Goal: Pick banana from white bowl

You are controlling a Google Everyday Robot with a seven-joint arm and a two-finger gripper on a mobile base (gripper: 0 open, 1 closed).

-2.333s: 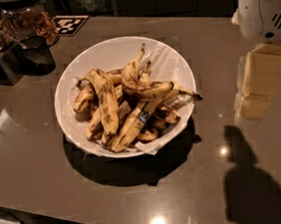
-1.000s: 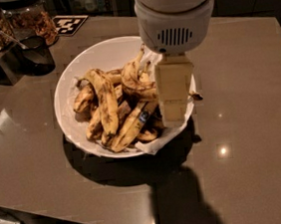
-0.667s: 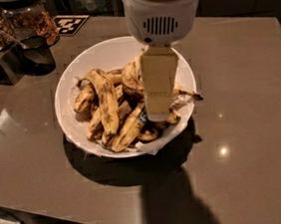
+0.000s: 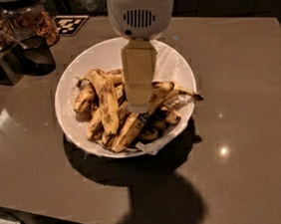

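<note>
The short, curved, brown-blotched yellow banana (image 4: 164, 89) is found at the right of the wide, paper-lined white bowl (image 4: 177, 60), its stem reaching the rim. The cream gripper (image 4: 140, 107) is positioned just beside it; its hold cannot be told.

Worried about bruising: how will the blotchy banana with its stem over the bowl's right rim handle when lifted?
The banana looks soft: dark overripe blotches, so a hard squeeze may mash it. It leans on other bananas in the white bowl, so neighbours may shift. The gripper hangs over the bowl beside it.
</note>
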